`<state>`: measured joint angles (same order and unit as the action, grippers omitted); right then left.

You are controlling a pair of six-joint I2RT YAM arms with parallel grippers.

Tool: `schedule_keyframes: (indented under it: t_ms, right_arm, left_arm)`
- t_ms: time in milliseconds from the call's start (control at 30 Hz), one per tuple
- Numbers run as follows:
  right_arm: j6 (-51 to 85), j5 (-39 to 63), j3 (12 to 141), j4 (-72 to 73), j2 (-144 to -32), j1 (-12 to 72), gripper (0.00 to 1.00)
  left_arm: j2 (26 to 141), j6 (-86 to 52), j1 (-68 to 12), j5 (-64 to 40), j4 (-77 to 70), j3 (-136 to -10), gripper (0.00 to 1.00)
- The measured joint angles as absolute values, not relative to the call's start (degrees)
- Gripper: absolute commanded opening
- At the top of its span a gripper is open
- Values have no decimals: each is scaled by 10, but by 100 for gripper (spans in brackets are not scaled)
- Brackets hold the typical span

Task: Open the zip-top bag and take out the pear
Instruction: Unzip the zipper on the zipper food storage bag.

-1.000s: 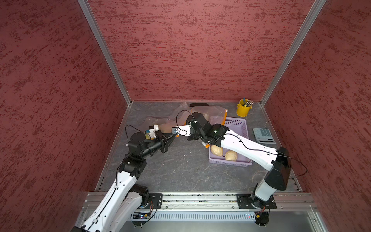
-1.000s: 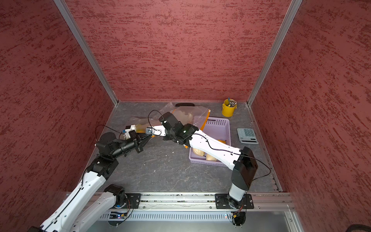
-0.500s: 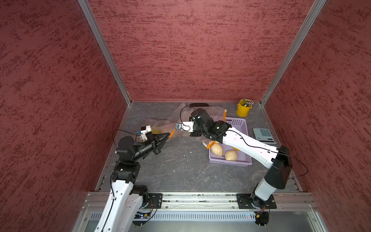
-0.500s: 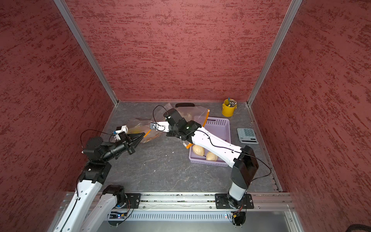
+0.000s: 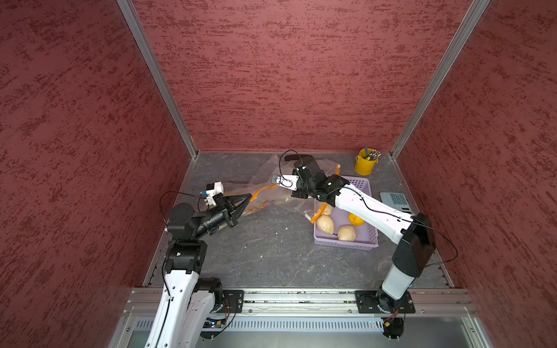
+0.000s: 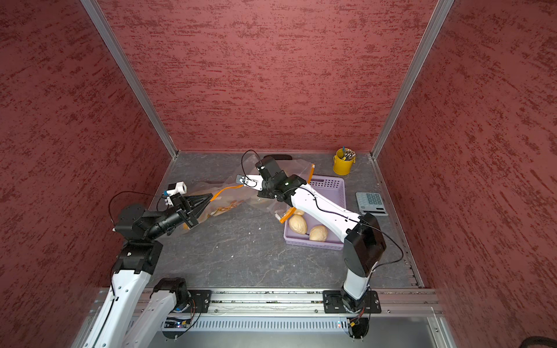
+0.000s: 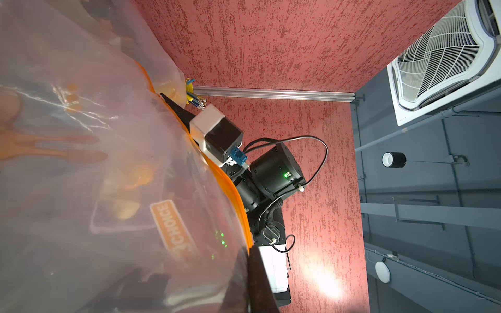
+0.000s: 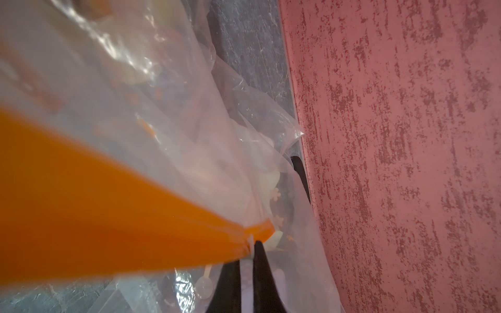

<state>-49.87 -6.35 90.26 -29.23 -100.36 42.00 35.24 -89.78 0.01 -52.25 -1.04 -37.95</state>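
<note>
In both top views the zip-top bag (image 5: 271,200) hangs stretched across the middle of the frame, its orange zip strip (image 5: 262,189) running from the left gripper (image 5: 249,197) at centre-left up to the right arm just right of centre, above the grey table (image 5: 271,256). The left claw is pinched together on the strip's near end. In the right wrist view the right gripper (image 8: 250,254) has its black jaws closed on the film right at the strip's far tip, low in that frame. We cannot pick out the pear for sure; we take a tan bulk (image 6: 202,215) showing through the plastic beside the left claw to be it. The strip reads as one band, so we judge the mouth not yet parted. To do this well we should pull the two ends against each other gently, keep tension along the seal, and avoid tearing the thin film or dragging it onto the purple basket (image 5: 358,183).
</note>
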Motion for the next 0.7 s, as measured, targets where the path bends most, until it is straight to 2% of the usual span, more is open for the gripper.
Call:
schedule_keyframes:
  t_ms: [700]
  right_arm:
    - [-479, -47, 890, -275, -1050, 359, 0]
  left_arm:
    - [356, -895, 12, -530, -11, -398, 0]
